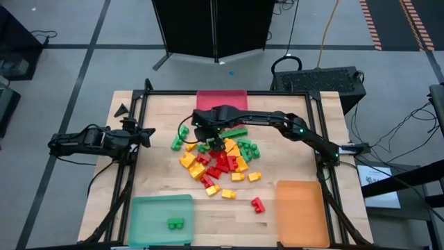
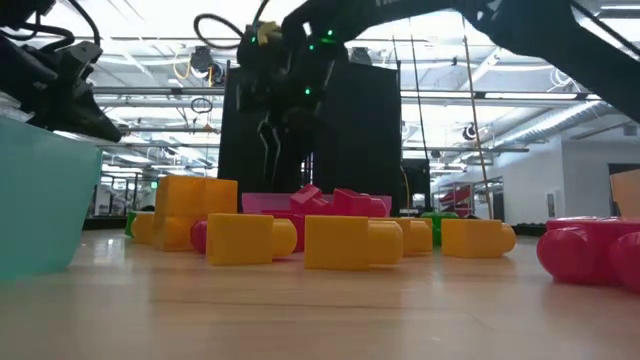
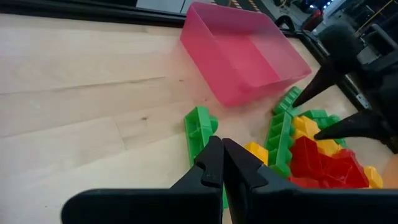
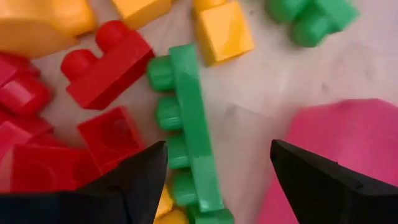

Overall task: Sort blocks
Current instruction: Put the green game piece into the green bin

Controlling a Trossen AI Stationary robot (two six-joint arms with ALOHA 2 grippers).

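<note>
The blocks (image 1: 218,163) lie in a loose pile of red, green and yellow-orange bricks on the table's middle, also seen in the low view (image 2: 340,240). My right gripper (image 1: 206,137) hangs open over the pile's far left part. In its wrist view the gripper (image 4: 217,168) has one finger on either side of a long green block (image 4: 189,137) that lies flat on the wood, and touches nothing. My left gripper (image 1: 146,134) waits shut at the table's left edge, its fingers (image 3: 211,163) pointing toward the pile. One green block (image 1: 175,223) lies in the green tray.
A red tray (image 1: 222,99) sits at the far edge, close behind the right gripper. A green tray (image 1: 149,208) stands at the near left and an orange tray (image 1: 302,208) at the near right. A lone red block (image 1: 258,204) lies beside the orange tray.
</note>
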